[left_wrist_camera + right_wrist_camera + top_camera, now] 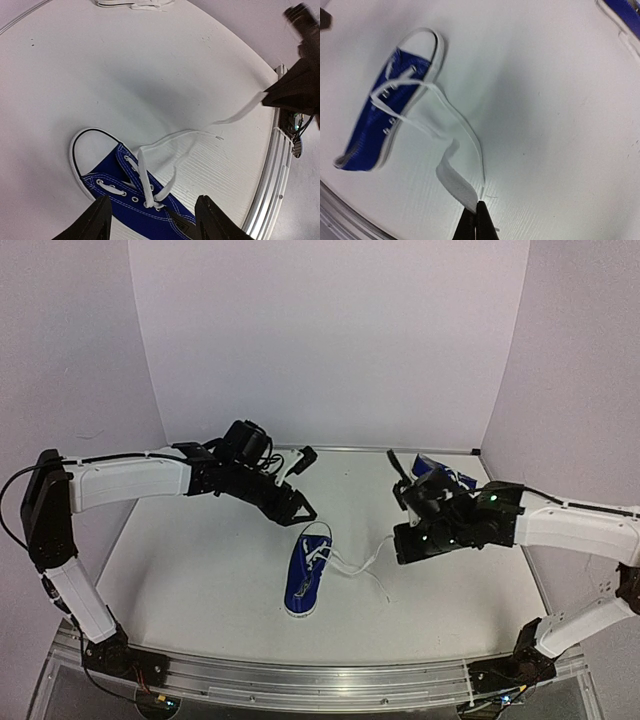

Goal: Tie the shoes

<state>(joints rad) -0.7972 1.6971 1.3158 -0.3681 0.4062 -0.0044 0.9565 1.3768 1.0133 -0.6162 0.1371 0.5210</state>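
One blue shoe with a white toe cap lies mid-table, toe toward the far edge, its laces untied. My right gripper is shut on the end of one white lace, which runs raised and slack from the shoe to the pinched fingertips. The other lace end lies loose on the table. Above the shoe's toe end hovers my left gripper, open, with the shoe between its spread fingers and nothing held. The second shoe sits at the back right, partly hidden behind the right arm.
White walls enclose the table on three sides. A metal rail runs along the near edge. The second shoe's sole and laces show at the top of the left wrist view.
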